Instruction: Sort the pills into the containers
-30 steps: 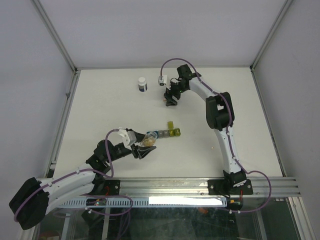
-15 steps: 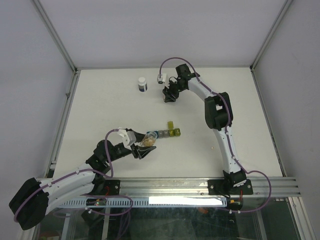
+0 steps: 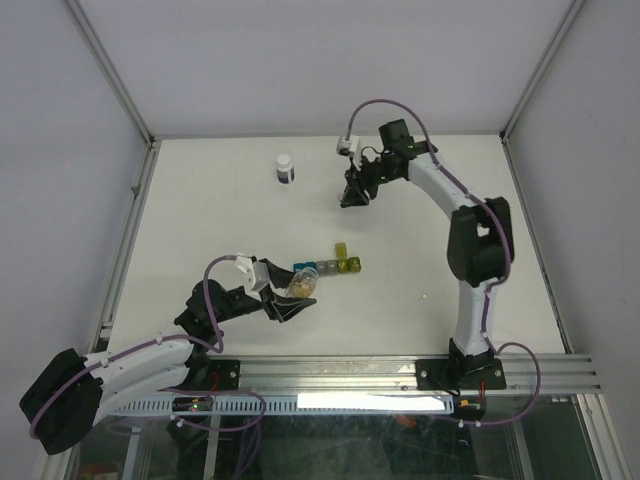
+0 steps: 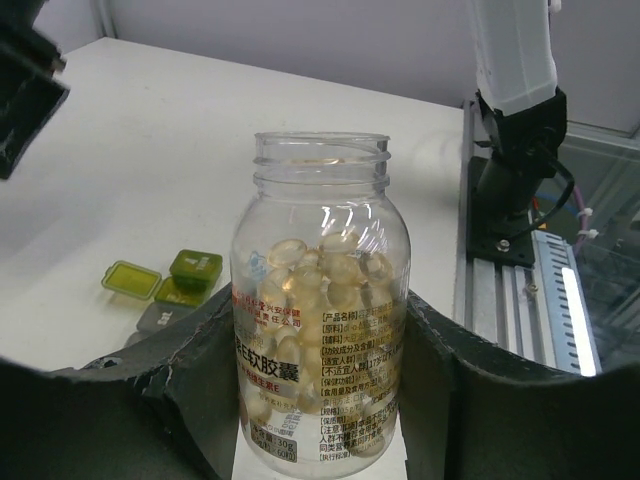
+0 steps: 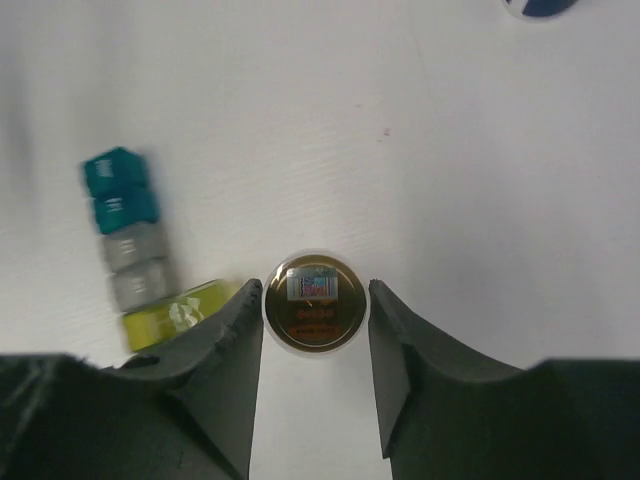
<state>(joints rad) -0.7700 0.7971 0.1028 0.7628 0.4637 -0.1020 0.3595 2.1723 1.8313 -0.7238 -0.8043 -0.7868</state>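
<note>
My left gripper (image 3: 296, 290) is shut on a clear open-mouthed bottle (image 4: 322, 300) full of pale yellow pills (image 4: 320, 265), held just left of the containers. The containers (image 3: 330, 266) are a strip of blue, teal, grey and green cubes with a yellow-green lid open; they also show in the left wrist view (image 4: 170, 285) and the right wrist view (image 5: 125, 240). My right gripper (image 3: 354, 192) is at the far middle of the table. In the right wrist view its fingers (image 5: 225, 350) hold a round gold cap (image 5: 315, 302) above the table.
A white-capped dark bottle (image 3: 286, 168) stands at the far left centre. One tiny pale pellet (image 3: 427, 295) lies on the table right of the strip. The right arm's base (image 4: 515, 150) and the metal rail (image 3: 400, 372) line the near edge.
The right arm has swung its elbow out to the right and its gripper has moved a little right. The left gripper with the bottle has barely shifted.
</note>
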